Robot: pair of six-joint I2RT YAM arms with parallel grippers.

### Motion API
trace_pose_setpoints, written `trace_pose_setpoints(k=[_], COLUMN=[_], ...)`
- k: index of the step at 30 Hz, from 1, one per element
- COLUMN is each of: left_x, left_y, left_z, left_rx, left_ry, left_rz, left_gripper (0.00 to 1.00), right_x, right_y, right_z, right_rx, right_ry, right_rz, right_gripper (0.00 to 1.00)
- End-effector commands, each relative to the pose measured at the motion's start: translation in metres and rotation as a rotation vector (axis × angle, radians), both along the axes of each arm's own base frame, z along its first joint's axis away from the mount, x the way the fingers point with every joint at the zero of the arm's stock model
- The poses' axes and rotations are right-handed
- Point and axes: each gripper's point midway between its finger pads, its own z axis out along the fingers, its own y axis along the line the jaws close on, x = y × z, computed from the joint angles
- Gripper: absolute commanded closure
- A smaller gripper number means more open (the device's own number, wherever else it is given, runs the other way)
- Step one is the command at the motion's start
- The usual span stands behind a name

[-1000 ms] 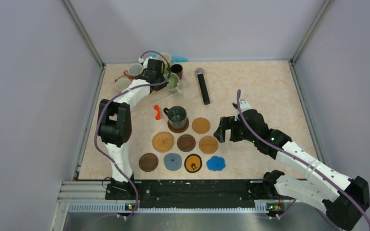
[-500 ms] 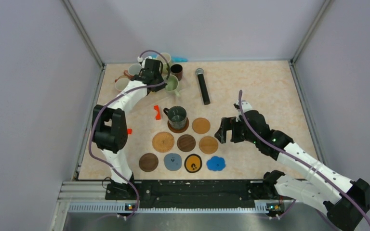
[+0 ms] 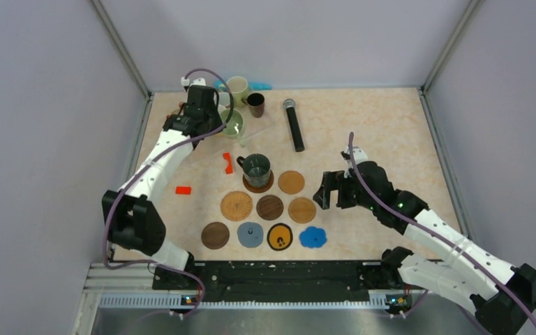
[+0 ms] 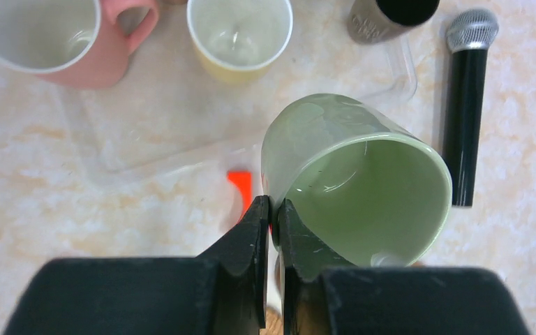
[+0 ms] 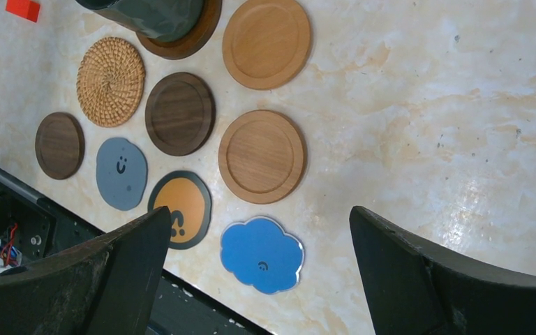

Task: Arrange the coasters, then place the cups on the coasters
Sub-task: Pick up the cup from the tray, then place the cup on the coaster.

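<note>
Well — fingers astride pale-green cup rim

Pink cup partly beyond left wrist view's top edge

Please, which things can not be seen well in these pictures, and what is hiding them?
- Left wrist view: the pink cup and the brown cup are cut off by the top edge.
- Right wrist view: the top edge cuts the dark green cup, which covers most of its coaster.
- Top view: the left claw is hidden under its own wrist; its grip on the pale green cup shows only in the left wrist view.
</note>
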Motion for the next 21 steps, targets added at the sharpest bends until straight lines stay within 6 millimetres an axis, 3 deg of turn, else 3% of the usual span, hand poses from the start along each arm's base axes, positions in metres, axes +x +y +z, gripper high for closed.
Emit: trace_pose_setpoints(k=[1,6,12,21], left_x=[-0.036,-0.087,-0.14,-0.17], left_y=[0.009,0.013,0.003,-0.01], left_z=[0.037,0.025,-0.008,-0.056], left_rx=[0.027,0.038,-0.017,-0.09], left_ry=[-0.046,0.061,0.186,0.366], left_rz=[-0.075,-0.151,-0.271,-0.333], left_gripper=[1.0,1.0,1.0,1.0], right_x=[0.004,0.001,-0.002,-0.002], right_y=[-0.001,-0.004,-0.008,-0.008], right_z=[0.027,0.025,0.018,0.019], right_rx=[0.042,0.036,0.024,0.032], right_ry=[-0.06,-0.053,-0.043,-0.045], right_rz=[-0.022,-0.024,-0.031,-0.034], right_gripper=[0.02,0.02,0.02,0.02])
